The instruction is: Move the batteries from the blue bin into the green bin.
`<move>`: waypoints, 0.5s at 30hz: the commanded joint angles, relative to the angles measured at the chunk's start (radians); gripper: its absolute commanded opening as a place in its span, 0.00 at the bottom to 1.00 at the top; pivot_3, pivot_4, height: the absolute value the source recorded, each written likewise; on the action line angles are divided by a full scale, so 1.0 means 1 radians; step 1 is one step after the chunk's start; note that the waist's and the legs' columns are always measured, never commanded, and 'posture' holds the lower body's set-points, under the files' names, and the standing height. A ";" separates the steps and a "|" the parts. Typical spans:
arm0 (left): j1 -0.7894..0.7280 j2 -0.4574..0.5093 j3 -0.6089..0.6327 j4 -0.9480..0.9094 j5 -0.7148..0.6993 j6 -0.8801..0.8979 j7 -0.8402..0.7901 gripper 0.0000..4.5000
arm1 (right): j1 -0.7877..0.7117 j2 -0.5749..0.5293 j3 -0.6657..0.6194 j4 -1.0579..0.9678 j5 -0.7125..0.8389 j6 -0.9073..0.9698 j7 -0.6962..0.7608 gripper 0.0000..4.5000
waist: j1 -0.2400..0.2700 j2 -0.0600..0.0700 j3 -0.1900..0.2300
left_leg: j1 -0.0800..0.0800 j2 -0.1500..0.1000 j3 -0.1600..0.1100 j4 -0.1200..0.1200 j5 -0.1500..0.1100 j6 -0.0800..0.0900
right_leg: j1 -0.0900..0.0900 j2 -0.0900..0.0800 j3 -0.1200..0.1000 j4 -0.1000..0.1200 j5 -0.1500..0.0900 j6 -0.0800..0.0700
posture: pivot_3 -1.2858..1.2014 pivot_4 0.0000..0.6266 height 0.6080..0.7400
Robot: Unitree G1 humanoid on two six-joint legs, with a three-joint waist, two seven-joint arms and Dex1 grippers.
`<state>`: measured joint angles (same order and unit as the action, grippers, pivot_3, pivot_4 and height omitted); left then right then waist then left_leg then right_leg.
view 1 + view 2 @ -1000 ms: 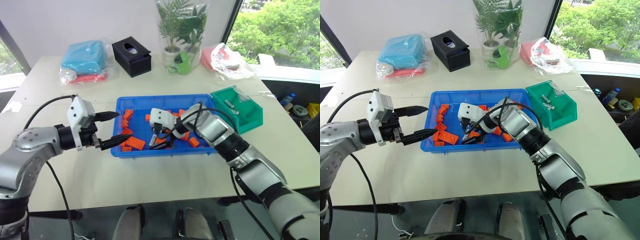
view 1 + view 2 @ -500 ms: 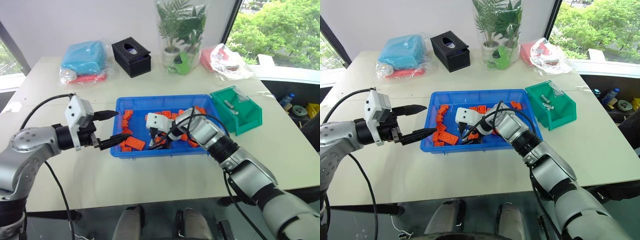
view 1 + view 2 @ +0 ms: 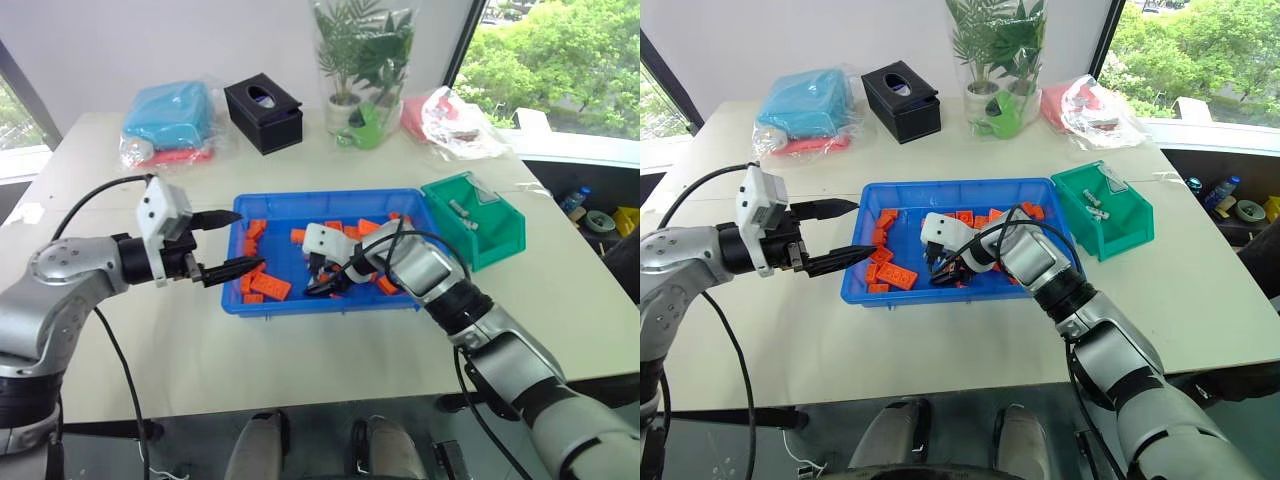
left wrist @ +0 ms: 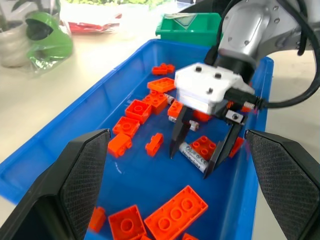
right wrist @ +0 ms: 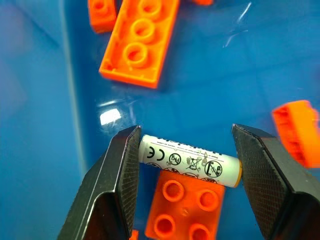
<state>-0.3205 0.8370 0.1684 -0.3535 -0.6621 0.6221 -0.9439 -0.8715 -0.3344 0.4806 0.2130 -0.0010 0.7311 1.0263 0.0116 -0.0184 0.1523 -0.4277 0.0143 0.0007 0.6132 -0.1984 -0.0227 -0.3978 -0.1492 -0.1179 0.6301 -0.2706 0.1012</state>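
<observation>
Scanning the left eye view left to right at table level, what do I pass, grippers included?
left gripper → orange bricks → right gripper → green bin; the blue bin spans from left gripper tips to green bin.

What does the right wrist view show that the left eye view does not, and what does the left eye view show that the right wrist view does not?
Right wrist view alone: the printed marks on the battery, which lies between the right gripper's fingers with one end at each, beside an orange brick.

Left eye view alone: the green bin, the left gripper open at the blue bin's left rim, the black box and the plant.

Both: the right gripper, orange bricks and the blue bin's floor.
</observation>
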 commanded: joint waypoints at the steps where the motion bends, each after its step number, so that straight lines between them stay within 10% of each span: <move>1: -0.023 -0.003 -0.007 -0.001 0.006 -0.021 -0.014 1.00 | -0.094 -0.009 -0.241 -0.085 0.084 0.108 -0.103 0.49 | 0.000 -0.001 0.001 | 0.000 0.000 0.000 0.000 0.000 0.000 | 0.000 0.000 0.000 0.000 0.001 0.000 | 0.52 0.24 0.40; 15: 0.022 -0.028 -0.002 -0.028 -0.002 -0.010 -0.006 1.00 | 0.070 -0.396 -0.604 -0.048 0.085 0.120 -0.344 0.49 | 0.018 0.003 0.005 | -0.001 0.002 0.011 -0.001 0.000 0.000 | 0.004 -0.002 -0.002 -0.011 0.008 0.004 | 0.52 0.24 0.40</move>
<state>-0.2955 0.8078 0.1454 -0.3503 -0.6503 0.6195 -0.9538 -0.7929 -0.7064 -0.0853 0.1765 0.0826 0.8800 0.7007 0.0295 -0.0155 0.1573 -0.4283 0.0170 0.0125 0.6119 -0.1986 -0.0228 -0.3942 -0.1503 -0.1197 0.6193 -0.2624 0.1050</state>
